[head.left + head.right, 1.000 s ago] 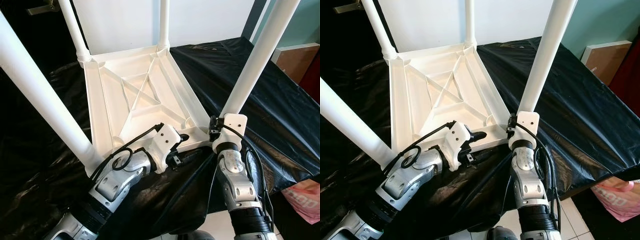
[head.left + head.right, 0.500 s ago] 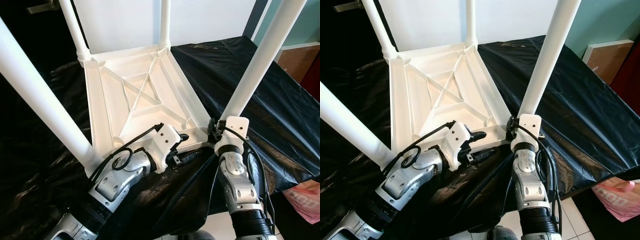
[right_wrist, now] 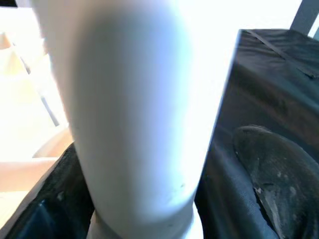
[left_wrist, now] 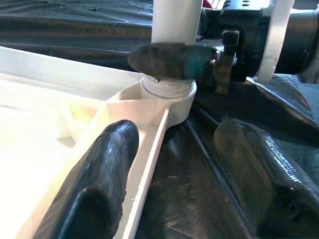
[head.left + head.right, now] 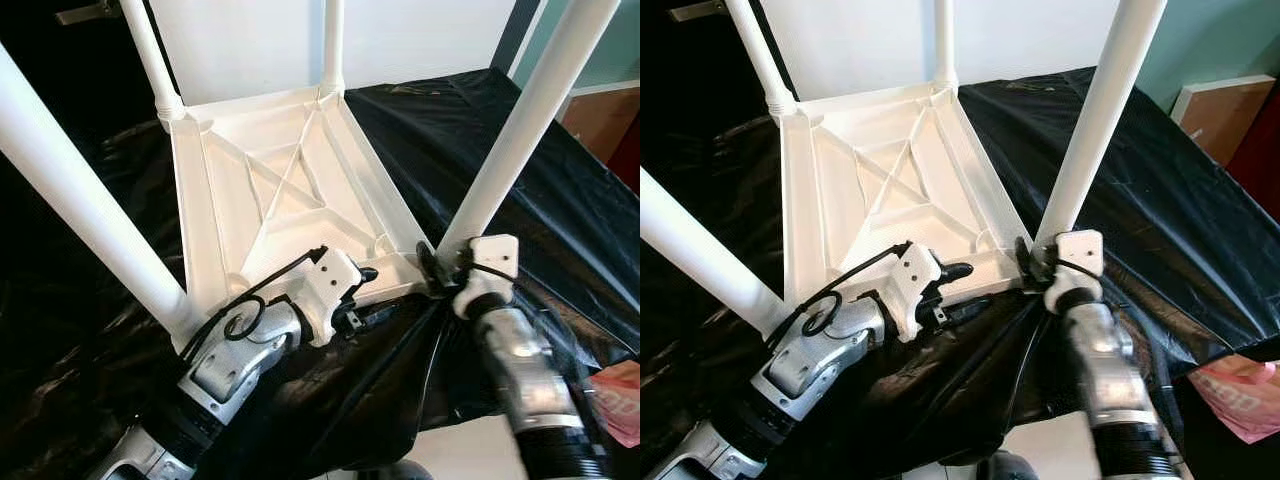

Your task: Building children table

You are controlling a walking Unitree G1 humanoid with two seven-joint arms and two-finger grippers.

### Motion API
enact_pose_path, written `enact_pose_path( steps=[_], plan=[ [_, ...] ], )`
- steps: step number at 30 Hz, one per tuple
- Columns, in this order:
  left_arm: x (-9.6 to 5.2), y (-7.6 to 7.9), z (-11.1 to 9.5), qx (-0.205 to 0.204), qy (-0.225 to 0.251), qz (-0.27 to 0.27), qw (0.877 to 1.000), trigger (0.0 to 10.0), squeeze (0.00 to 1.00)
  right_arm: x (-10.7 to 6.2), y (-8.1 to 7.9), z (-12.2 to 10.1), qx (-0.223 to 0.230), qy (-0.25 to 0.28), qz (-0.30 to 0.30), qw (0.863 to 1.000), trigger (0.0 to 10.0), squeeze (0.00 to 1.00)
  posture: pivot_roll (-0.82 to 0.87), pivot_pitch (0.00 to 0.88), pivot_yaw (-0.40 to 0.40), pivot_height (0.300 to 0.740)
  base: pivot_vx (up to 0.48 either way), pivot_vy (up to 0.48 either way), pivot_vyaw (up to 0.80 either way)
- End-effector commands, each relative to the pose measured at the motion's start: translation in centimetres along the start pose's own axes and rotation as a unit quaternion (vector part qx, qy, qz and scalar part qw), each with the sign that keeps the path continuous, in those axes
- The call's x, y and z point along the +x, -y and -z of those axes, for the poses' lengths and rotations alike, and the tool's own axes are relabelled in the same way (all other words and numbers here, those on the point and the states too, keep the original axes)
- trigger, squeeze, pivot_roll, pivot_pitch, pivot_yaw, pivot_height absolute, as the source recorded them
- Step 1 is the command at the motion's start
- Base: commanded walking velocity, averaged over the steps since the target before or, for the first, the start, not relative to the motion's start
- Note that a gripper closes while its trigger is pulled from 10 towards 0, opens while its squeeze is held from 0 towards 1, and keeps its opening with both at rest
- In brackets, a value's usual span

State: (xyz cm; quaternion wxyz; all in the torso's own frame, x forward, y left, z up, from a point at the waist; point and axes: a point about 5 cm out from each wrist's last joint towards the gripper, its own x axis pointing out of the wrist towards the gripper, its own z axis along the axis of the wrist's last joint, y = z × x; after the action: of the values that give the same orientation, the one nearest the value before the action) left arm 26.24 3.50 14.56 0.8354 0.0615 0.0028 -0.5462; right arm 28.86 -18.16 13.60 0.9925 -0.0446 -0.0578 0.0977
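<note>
A surface draped in black plastic sheet (image 5: 520, 180) carries the upturned white table (image 5: 290, 200).

Around the crinkled black sheet (image 5: 520, 190) we see a white wall (image 5: 250, 45) behind it, a teal wall (image 5: 1230, 40) to its right with a brown panel (image 5: 1215, 110) leaning there, and pale floor tiles (image 5: 1040, 450) below.
</note>
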Motion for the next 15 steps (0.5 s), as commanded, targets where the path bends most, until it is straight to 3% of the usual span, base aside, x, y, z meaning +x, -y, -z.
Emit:
enact_pose_path(
  steps=[1,9,14,15],
  plan=[
    [-0.1,0.8,0.0,-0.001,-0.003,0.081,0.997,10.0,0.0,-0.1,-0.1,0.2,-0.006,-0.006,-0.058,0.998,10.0,0.0,-0.04,0.122,-0.002,0.74,0.0,0.0,0.0],
    [-0.1,0.9,-0.1,-0.001,-0.003,0.083,0.997,10.0,0.0,1.1,0.1,-0.5,-0.02,-0.008,-0.146,0.989,10.0,0.0,-0.04,0.119,-0.008,0.74,0.0,0.0,0.0],
    [-0.1,0.9,-0.1,-0.002,-0.002,0.083,0.997,10.0,0.0,1.6,0.1,-0.4,-0.028,-0.013,-0.166,0.986,10.0,0.0,-0.04,0.117,-0.012,0.74,0.0,0.0,0.0],
    [0.0,0.9,-0.1,-0.002,-0.001,0.083,0.997,10.0,0.0,1.8,0.2,-0.3,-0.03,-0.014,-0.179,0.983,4.0,0.0,-0.03,0.114,-0.015,0.74,0.0,0.0,0.0]
  ],
)
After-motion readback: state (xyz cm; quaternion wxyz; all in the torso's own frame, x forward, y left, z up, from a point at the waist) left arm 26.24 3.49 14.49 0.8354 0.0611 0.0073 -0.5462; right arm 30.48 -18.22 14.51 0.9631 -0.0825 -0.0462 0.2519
